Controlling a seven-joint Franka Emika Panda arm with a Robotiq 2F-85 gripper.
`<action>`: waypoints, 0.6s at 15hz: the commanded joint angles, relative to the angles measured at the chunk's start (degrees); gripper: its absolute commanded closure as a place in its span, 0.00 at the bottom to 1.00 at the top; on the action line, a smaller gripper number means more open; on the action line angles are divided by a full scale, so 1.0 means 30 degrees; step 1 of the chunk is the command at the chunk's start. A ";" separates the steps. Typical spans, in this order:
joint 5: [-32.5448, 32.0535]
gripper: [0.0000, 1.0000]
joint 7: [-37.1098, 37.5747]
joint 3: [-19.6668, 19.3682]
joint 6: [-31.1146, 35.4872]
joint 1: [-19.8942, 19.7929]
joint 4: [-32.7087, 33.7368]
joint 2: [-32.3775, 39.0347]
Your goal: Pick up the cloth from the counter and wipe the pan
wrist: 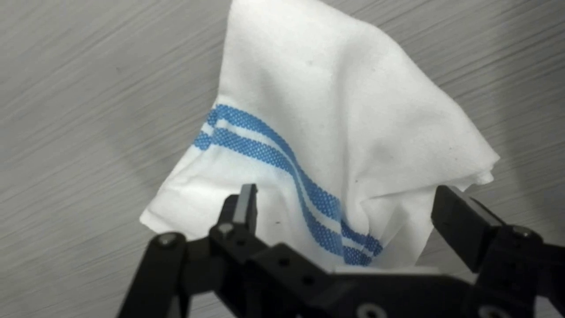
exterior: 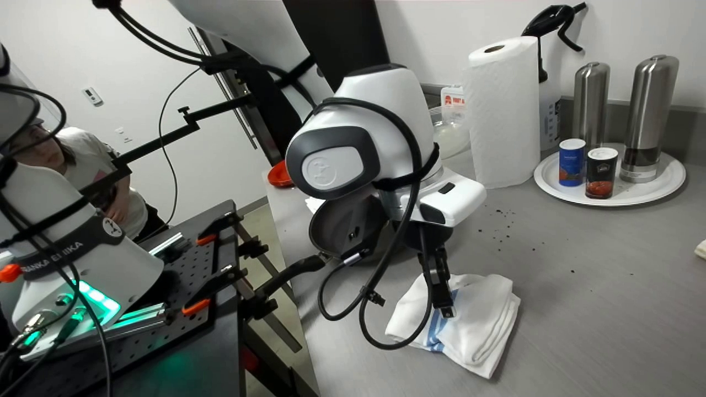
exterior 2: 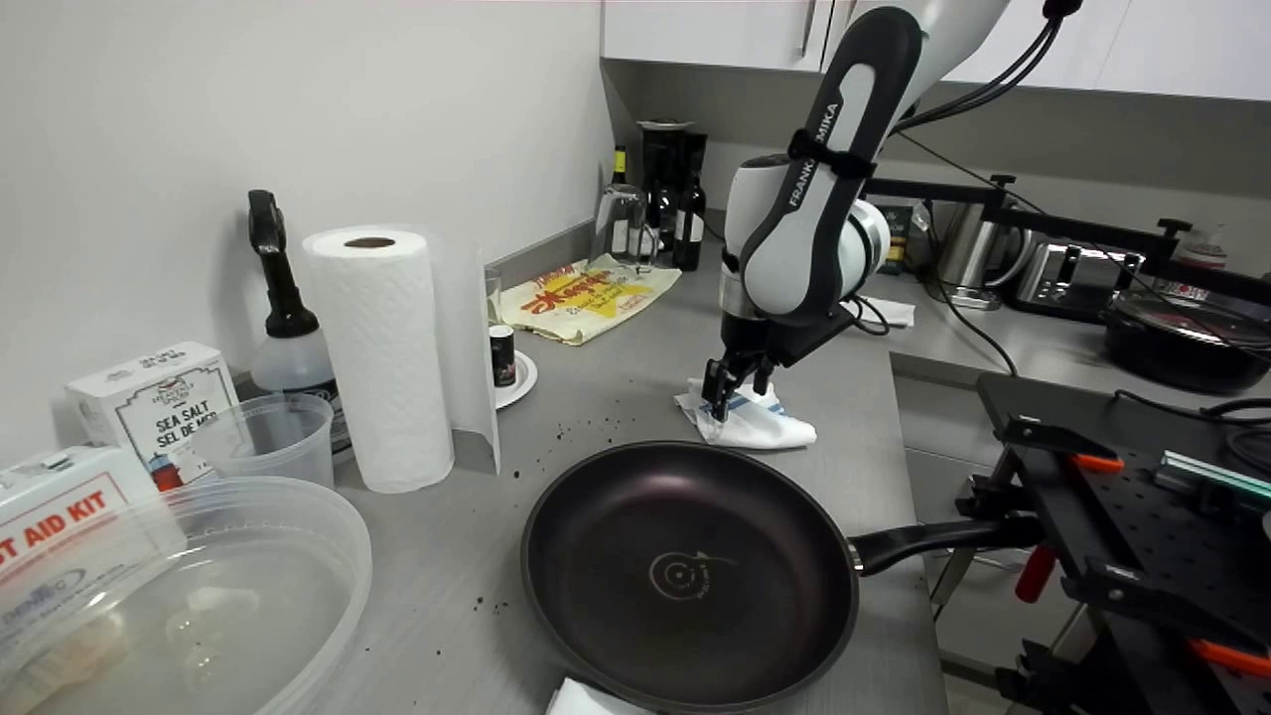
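Observation:
The cloth (exterior: 480, 322), white with blue stripes, lies rumpled and folded on the grey counter (exterior: 595, 325). It also shows in an exterior view (exterior 2: 763, 429) and fills the middle of the wrist view (wrist: 309, 79). My gripper (wrist: 346, 193) is open and points down over the cloth, with the striped part between its fingers. Whether the fingertips touch the cloth, I cannot tell. The gripper shows in both exterior views (exterior: 444, 310) (exterior 2: 738, 399). The dark pan (exterior 2: 685, 526) stands on the counter beside the cloth, its black handle past the counter's edge. The arm partly hides the pan (exterior: 345, 229).
A paper towel roll (exterior: 503, 116) stands by the wall. A white tray (exterior: 662, 190) holds shakers and steel grinders. A clear bowl (exterior 2: 343, 536) and a spray bottle (exterior 2: 288, 348) stand near the pan. A red dish (exterior: 280, 174) is behind the arm. Dark specks lie between roll and cloth.

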 commanded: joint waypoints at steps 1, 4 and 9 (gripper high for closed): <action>0.0369 0.01 0.0751 -0.0597 -0.0256 0.0691 0.0385 0.0358; 0.0413 0.29 0.1109 -0.0787 -0.0368 0.0872 0.0382 0.0391; 0.0440 0.67 0.1585 -0.0980 -0.0665 0.1106 0.0376 0.0396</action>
